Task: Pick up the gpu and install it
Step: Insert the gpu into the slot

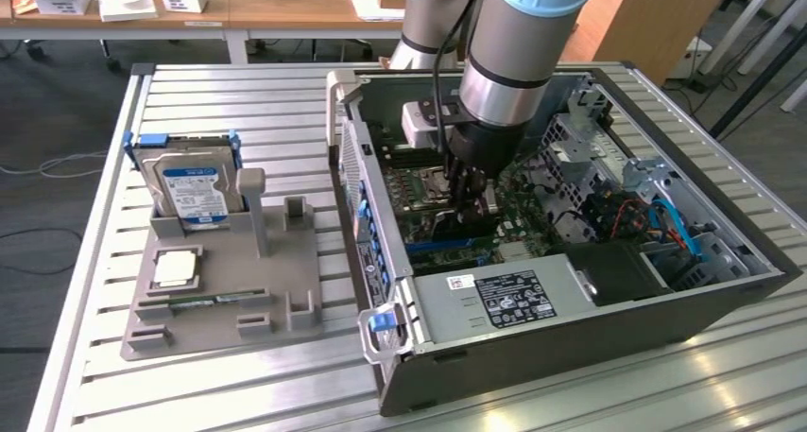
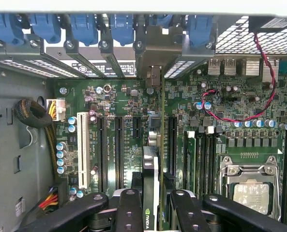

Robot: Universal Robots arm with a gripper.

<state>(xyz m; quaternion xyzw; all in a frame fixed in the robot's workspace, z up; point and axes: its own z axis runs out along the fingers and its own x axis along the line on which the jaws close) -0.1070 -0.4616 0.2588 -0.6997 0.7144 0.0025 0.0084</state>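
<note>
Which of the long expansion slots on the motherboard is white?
The slot at the end of the row, right beside the blue-topped capacitors. The other long slots are black, and the gripper holds the gpu among those.

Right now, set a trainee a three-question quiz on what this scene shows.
1. True or false: the hard drive lies inside the computer case.
2. What is the gripper closed on? A) a memory stick B) the graphics card C) nothing
3. Fill in: the gripper is inside the case, over the green ____ with the long slots.

Key
1. False. It stands in the grey holder outside the case.
2. B
3. motherboard
</note>
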